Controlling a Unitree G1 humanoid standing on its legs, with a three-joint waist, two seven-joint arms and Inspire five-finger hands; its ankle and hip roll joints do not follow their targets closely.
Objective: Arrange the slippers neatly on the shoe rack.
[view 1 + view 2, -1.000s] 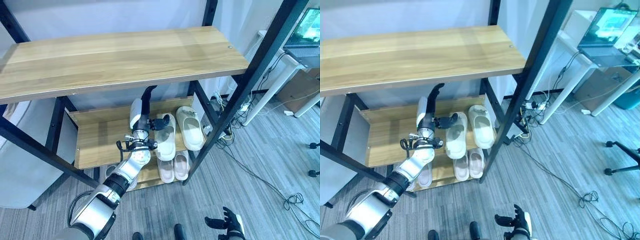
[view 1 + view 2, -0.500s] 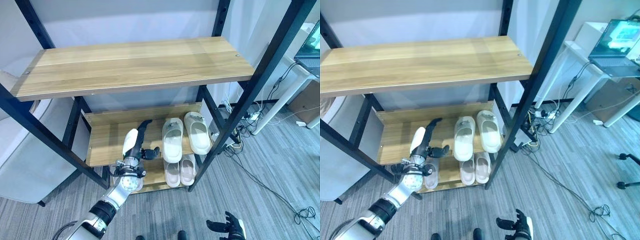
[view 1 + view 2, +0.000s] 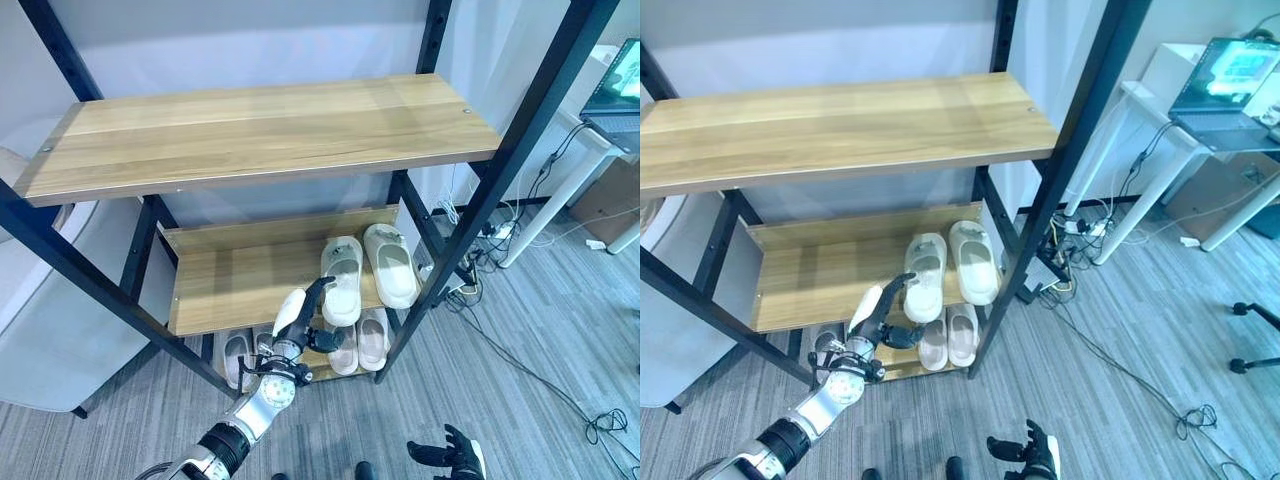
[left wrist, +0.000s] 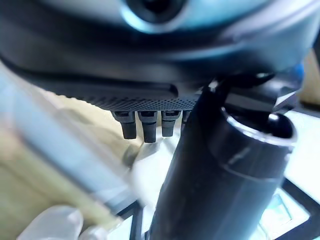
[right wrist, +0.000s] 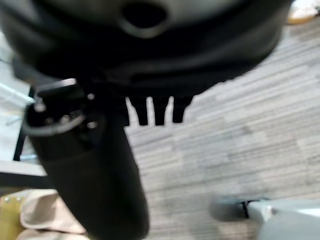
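Left eye view | I saw left robot hand [image 3: 296,322] empty, fingers straight, by slippers [image 3: 343,280] | judged light, soft; push side, hand open.

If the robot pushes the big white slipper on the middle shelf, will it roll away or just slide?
The white slipper lies flat on its sole on the wooden shelf, so it would probably slide, not roll or tip. It looks thick and foamy, so likely light and a bit bendy. The shelf looks smooth, so a push from the left hand might spin it toward its pair.
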